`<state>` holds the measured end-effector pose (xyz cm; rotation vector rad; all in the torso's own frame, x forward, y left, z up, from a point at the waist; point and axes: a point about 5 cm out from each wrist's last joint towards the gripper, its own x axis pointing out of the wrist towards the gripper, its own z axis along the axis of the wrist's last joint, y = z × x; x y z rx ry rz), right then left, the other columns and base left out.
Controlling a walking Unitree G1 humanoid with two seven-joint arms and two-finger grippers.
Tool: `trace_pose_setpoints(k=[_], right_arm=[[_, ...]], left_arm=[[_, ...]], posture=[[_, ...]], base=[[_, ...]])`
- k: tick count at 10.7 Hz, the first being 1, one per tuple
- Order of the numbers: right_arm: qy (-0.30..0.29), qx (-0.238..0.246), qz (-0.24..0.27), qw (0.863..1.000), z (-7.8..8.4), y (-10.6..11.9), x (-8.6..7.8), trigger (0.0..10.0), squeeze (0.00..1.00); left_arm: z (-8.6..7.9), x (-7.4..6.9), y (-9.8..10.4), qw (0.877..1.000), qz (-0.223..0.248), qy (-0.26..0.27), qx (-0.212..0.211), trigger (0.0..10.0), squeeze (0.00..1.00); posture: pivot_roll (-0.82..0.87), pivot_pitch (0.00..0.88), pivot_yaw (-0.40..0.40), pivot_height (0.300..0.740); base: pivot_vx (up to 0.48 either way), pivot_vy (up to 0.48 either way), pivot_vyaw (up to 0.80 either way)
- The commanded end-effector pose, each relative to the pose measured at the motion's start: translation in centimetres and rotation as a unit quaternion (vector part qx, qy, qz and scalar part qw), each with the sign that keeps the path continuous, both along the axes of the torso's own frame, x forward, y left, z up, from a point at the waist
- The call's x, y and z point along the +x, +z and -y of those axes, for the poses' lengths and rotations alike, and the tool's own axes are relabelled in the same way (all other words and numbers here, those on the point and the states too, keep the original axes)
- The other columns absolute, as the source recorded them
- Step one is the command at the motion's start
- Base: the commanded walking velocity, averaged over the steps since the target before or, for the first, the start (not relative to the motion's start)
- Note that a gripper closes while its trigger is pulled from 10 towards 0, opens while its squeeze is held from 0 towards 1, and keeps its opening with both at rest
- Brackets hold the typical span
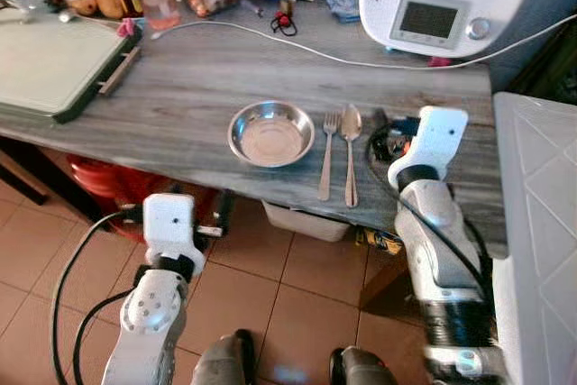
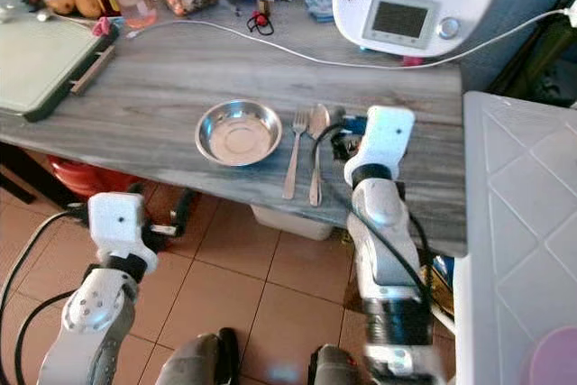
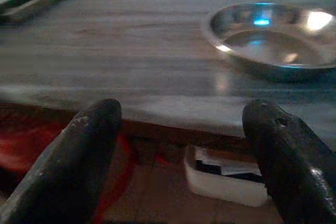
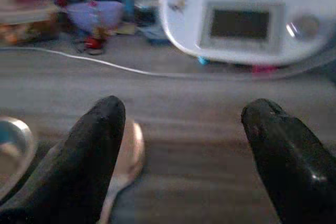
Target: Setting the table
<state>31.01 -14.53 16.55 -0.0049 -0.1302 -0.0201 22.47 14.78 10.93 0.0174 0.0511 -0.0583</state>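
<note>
Left eye view: spoon (image 1: 351, 152) lies on the bench (image 1: 180, 101), just right of the fork (image 1: 327, 152), which sits just right of the bowl (image 1: 270, 133). Right hand (image 4: 181, 150) hovers over the bench just right of the spoon, fingers spread, holding nothing; one finger (image 4: 92, 150) sits well above the spoon bowl. Risk, as judged: a sideways drift once down at the bench would nudge the spoon into the fork, skewing the setting. Left hand (image 3: 184, 161), also spread, hangs below the bench edge.

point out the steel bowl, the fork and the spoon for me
steel bowl (image 1: 270, 133), left eye view, middle of its inner base
fork (image 1: 326, 158), left eye view, on the handle
spoon (image 1: 351, 122), left eye view, on its bowl end
</note>
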Motion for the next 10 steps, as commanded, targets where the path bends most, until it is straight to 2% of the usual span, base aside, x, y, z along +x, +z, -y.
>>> trace_pose_setpoints(k=[1, 2, 4, 5, 7, 8, 9, 10], right_arm=[[0.016, -0.023, 0.012, 1.0, 0.0, 0.1, -0.5, 10.0, 0.96], [0.028, -0.048, 0.004, 0.998, 0.6, -0.5, -1.1, 10.0, 0.0], [0.024, -0.073, -0.026, 0.997, 2.5, -2.3, -2.4, 10.0, 0.0], [0.014, -0.064, -0.046, 0.997, 3.1, -3.0, -2.7, 10.0, 0.0], [-0.012, -0.063, -0.071, 0.995, 3.3, -3.9, -2.9, 10.0, 0.0], [0.011, -0.042, -0.078, 0.996, 2.7, -4.2, -3.0, 10.0, 0.0], [-0.007, -0.022, -0.083, 0.996, 2.8, -4.4, -3.2, 10.0, 0.0], [0.003, -0.041, -0.074, 0.996, 2.6, -4.1, -3.2, 10.0, 0.0]], left_arm=[[-0.5, -0.2, -0.6, 1.0, -0.014, 0.016, 0.006, 10.0, 0.0], [-0.6, -0.1, -0.6, 1.0, -0.009, 0.015, 0.002, 10.0, 0.0], [-0.9, 0.7, -0.3, 1.0, 0.001, 0.023, -0.001, 10.0, 0.0], [-0.8, 0.9, -0.2, 1.0, 0.004, 0.021, -0.002, 10.0, 0.0], [-0.6, 1.2, -0.4, 1.0, 0.005, 0.012, -0.003, 10.0, 0.0], [-0.6, 1.2, -0.4, 1.0, 0.004, 0.009, -0.003, 10.0, 0.0], [-0.6, 1.2, -0.5, 1.0, 0.004, 0.008, -0.003, 10.0, 0.0], [-0.6, 1.2, -0.5, 1.0, 0.003, 0.008, -0.003, 10.0, 0.0]], posture=[[0.01, 0.1, 0.032, 0.74], [0.0, 0.086, 0.027, 0.74], [-0.01, 0.065, 0.022, 0.74], [-0.01, 0.056, 0.023, 0.74], [-0.02, 0.047, 0.029, 0.74], [-0.02, 0.046, 0.029, 0.74], [-0.02, 0.044, 0.027, 0.74], [-0.02, 0.042, 0.026, 0.74]], base=[[0.0, 0.0, 0.0], [0.0, 0.0, 0.0], [-0.133, 0.0, 0.0], [-0.27, 0.0, 0.0], [-0.266, 0.0, 0.0], [-0.266, 0.0, 0.0], [-0.266, 0.0, 0.0], [-0.27, 0.0, 0.0]])
